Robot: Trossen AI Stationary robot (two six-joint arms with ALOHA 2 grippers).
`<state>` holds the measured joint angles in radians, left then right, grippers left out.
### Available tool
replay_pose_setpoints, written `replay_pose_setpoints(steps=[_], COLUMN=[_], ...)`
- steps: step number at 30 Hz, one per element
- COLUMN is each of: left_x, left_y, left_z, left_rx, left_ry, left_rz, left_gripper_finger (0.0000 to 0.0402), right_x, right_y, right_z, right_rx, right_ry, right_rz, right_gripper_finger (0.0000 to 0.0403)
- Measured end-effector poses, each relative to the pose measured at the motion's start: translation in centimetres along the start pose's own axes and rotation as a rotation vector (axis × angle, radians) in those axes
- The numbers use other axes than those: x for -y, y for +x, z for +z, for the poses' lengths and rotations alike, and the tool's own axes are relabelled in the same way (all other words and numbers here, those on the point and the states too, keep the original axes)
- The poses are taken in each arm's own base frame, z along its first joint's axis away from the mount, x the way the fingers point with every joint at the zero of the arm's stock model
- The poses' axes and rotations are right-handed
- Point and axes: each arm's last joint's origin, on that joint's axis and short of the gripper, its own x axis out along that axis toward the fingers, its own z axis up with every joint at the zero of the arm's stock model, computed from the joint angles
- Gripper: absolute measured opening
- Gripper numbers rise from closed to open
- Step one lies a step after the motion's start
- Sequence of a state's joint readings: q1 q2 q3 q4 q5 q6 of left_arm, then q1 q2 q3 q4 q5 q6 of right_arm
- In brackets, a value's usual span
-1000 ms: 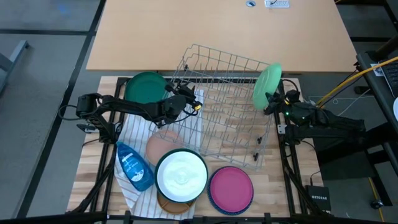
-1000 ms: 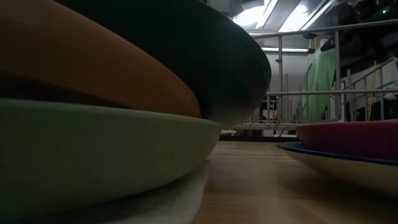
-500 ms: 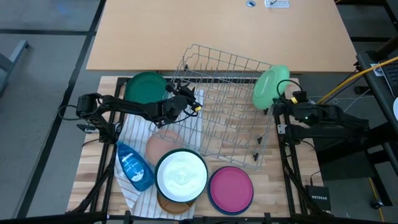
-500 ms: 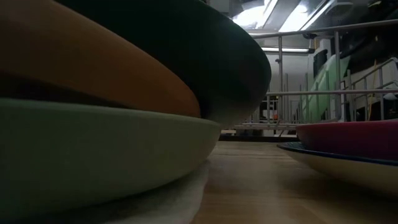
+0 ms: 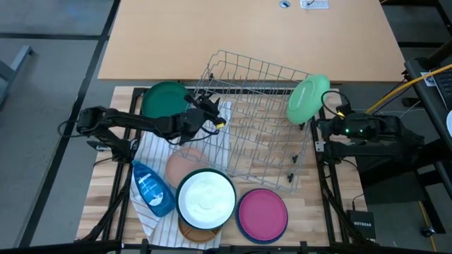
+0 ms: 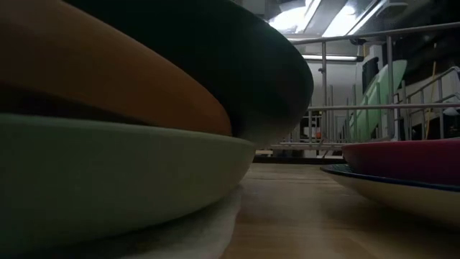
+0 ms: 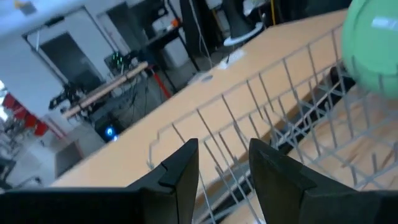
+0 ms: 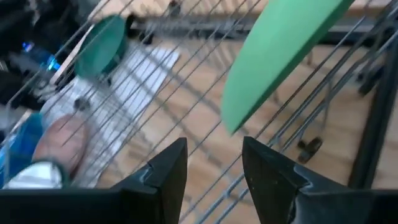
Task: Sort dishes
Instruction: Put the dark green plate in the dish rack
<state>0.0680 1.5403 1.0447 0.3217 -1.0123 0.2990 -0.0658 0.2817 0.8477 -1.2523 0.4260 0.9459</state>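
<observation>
A light green plate (image 5: 307, 98) stands on edge in the far right corner of the grey wire rack (image 5: 258, 137), its lower rim between the wires, leaning toward the rack's right wall. It also shows in the right wrist view (image 8: 280, 56) and the low view (image 6: 384, 83). My right gripper (image 5: 318, 126) (image 8: 214, 146) is open just right of the rack, clear of the plate. My left gripper (image 5: 210, 113) (image 7: 222, 146) is open at the rack's left wall; rack wires show beyond its fingers, and nothing is pinched.
A dark green plate (image 5: 164, 99) lies at the far left. Near the front are a blue soap bottle (image 5: 150, 188) on a striped cloth (image 5: 157, 149), a peach plate (image 5: 185, 166), a white bowl (image 5: 206, 199) on a stack, and a magenta plate (image 5: 262, 214).
My right gripper has drawn back from the light green plate toward the table's right edge, tipping downward. The plate has tipped from nearly edge-on to leaning, showing more of its face. My left gripper has pulled back slightly toward the left and risen.
</observation>
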Motion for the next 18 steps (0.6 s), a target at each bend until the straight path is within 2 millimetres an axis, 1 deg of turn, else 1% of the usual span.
replay_pose_setpoints(steps=[4, 6, 8, 13, 15, 18], left_x=[-1.7, -2.8, -4.2, -8.5, -10.2, -12.3], left_y=[-2.0, -3.1, -4.1, -6.3, -7.0, -7.8], left_z=[1.1, 1.1, 0.9, 0.0, -0.7, -2.2], left_rx=[0.003, -0.029, -0.068, -0.176, -0.237, -0.375], left_ry=[0.045, 0.064, 0.047, -0.091, -0.147, -0.184], left_rz=[-0.032, -0.054, -0.071, -0.069, -0.095, -0.150], left_gripper_finger=[0.0131, 0.0131, 0.0131, 0.0131, 0.0131, 0.0131], right_x=[0.0, -0.1, 0.0, 0.0, 0.0, 0.1], right_y=[0.0, 0.0, 0.0, 0.0, 0.0, 0.3], right_z=[-0.3, -0.4, -0.4, -0.5, -0.5, -0.7], right_rx=[-0.084, -0.105, -0.120, -0.125, -0.124, -0.134], right_ry=[-0.006, -0.007, -0.016, -0.022, -0.022, -0.029], right_rz=[0.041, 0.056, 0.059, 0.052, 0.052, 0.040], right_gripper_finger=[0.0158, 0.0158, 0.0158, 0.0158, 0.0158, 0.0158])
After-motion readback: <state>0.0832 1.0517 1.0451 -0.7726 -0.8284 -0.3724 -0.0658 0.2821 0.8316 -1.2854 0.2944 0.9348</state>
